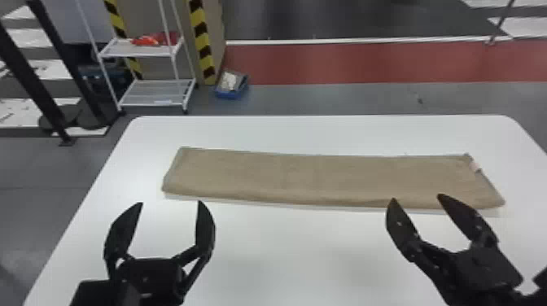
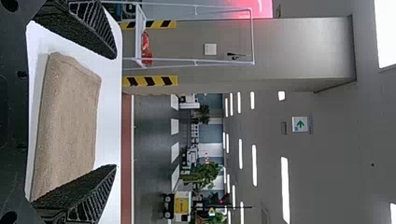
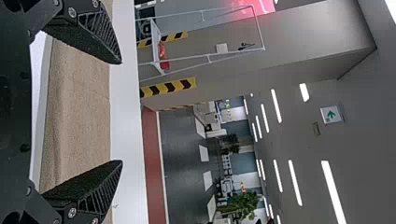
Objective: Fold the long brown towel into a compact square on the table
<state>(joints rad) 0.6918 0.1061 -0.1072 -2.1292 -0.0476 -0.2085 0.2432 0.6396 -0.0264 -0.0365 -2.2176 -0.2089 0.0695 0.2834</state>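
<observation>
The brown towel [image 1: 325,177] lies flat as a long strip across the table [image 1: 285,248], its long side running left to right, with a small pale tag at its right end. My left gripper [image 1: 170,203] is open in front of the towel's left end, nothing between its fingers. On the other side my right gripper [image 1: 416,197] stands open at the near edge of the towel's right part, holding nothing. In the left wrist view the towel [image 2: 70,121] shows beyond the left gripper [image 2: 116,112]; in the right wrist view the towel [image 3: 79,112] shows beyond the right gripper [image 3: 122,112].
Past the table's far edge, a white wire shelf [image 1: 140,49] with red items stands on the floor at the back left. A blue bin [image 1: 231,84] sits beside a pillar with yellow and black stripes [image 1: 202,40].
</observation>
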